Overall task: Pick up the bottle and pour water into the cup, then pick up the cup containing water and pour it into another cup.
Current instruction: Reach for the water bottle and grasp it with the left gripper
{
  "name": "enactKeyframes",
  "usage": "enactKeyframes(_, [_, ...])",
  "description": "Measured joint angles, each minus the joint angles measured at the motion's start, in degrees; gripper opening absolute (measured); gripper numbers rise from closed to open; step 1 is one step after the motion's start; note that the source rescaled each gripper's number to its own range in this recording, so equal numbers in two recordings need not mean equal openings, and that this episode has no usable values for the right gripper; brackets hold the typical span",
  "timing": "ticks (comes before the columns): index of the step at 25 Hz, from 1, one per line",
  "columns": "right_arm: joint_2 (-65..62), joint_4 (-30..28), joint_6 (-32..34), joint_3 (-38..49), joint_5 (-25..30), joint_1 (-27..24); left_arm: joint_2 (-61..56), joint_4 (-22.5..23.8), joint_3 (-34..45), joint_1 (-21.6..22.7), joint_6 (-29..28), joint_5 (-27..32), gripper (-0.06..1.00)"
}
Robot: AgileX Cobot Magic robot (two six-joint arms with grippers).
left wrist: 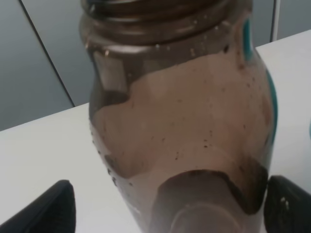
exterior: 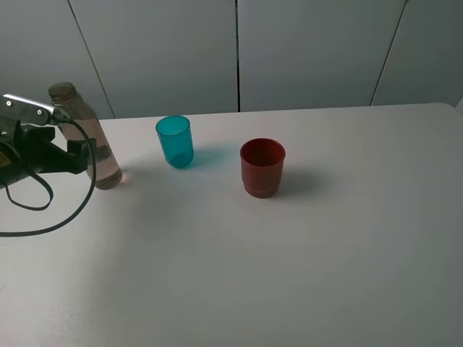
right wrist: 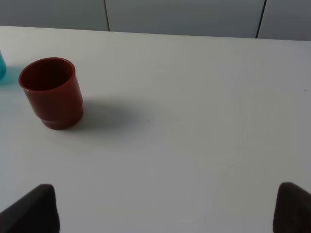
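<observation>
Three containers sit in a loose row on the white table [exterior: 304, 275], so starting from the left. The bottle [exterior: 87, 134] stands upright near the left edge. The left gripper [left wrist: 167, 211] has its jaws spread wide on either side of the bottle's lower half, with nothing clamped yet. In the wrist view one finger is clearly off the plastic and the other is just beside it, so I'd call this lined up for the grab, not gripping.

Next along is the teal cup [exterior: 175, 141], upright, near the bottle but apart from it. Then comes the red cup [exterior: 262, 168], also upright and a bit closer to the camera. Over on the right, the right gripper [right wrist: 165, 208] hangs over the table with its jaws wide apart, holding nothing. The red cup is well off to one side of it.

What could go wrong, my guess: the bottle is tall and slim, so if one finger reaches it first when the jaws close, it could get shoved or tipped. I can't make out a cap on the neck, so that'd mean a spill. Smooth plastic with droplets showing on the wall could also slip in a loose grip. And the teal cup looks light with a small mouth, so it's easy to nudge or overshoot when pouring.

Count: one bottle, one teal cup, one red cup, two grippers.
</observation>
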Motion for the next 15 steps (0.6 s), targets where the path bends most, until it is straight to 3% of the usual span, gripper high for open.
enactKeyframes(15, [0.0,0.0,0.0,0.0,0.0,0.0,2.7,1.8,-1.9,0.0,1.0,-2.2,0.98])
